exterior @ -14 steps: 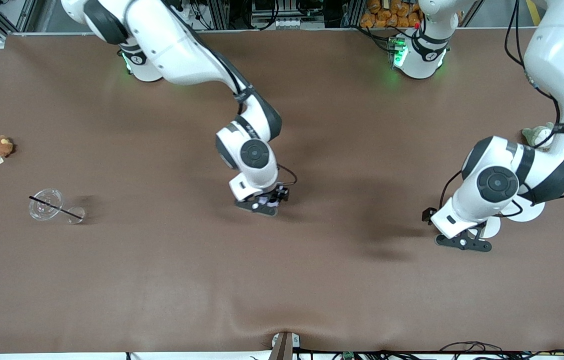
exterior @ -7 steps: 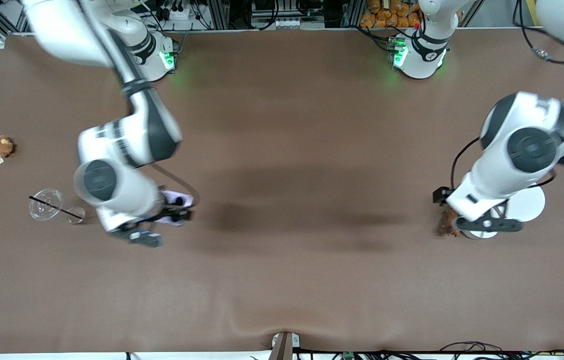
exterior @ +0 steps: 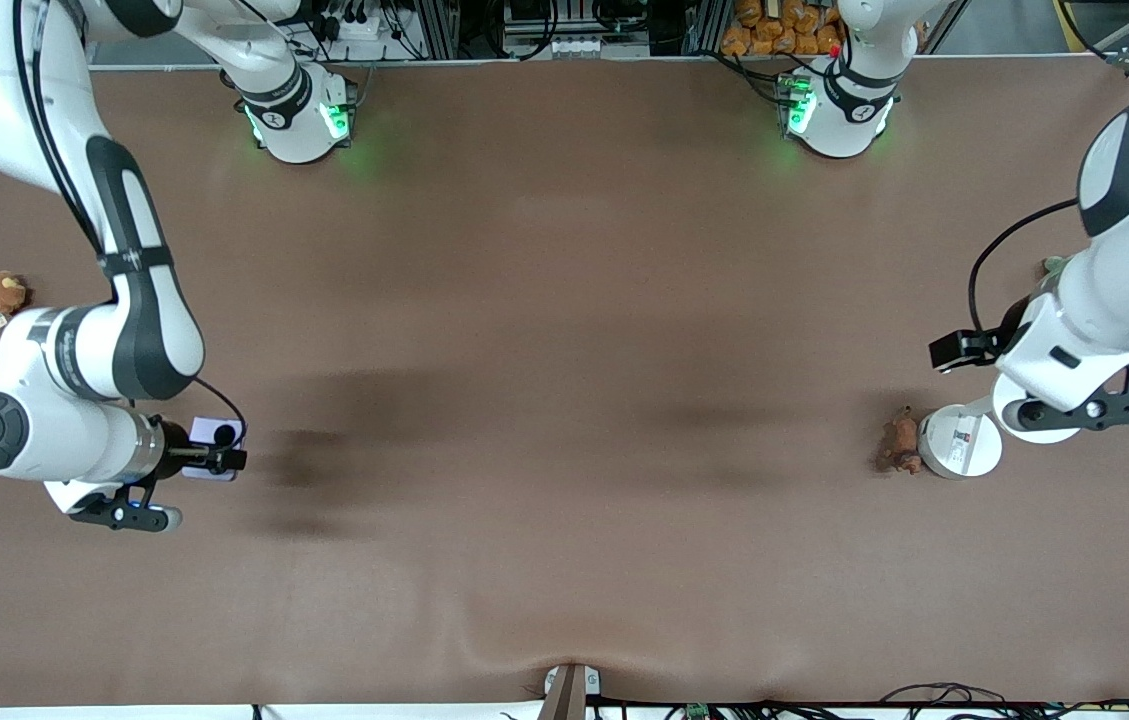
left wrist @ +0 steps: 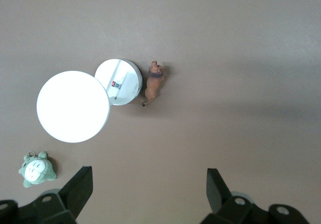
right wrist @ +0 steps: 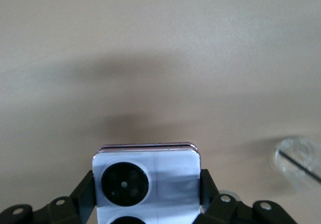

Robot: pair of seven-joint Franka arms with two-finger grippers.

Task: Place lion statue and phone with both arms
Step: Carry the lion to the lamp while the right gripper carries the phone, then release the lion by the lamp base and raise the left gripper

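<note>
1. Right claw [right wrist: 145, 204] grips the phone [right wrist: 146, 181] by its two side edges, up in the air over the tabletop [exterior: 564, 330] at the right arm's end. You should lower it straight and level before you let go.
2. Left claw [left wrist: 148, 189] stands wide and empty above the lion statue [left wrist: 154, 82].
3. Lion statue lies beneath the left claw, beside a small white disc [left wrist: 119, 81]; its long axis runs head to tail alongside the disc's rim.
4. Phone's camera circles face up.
</note>
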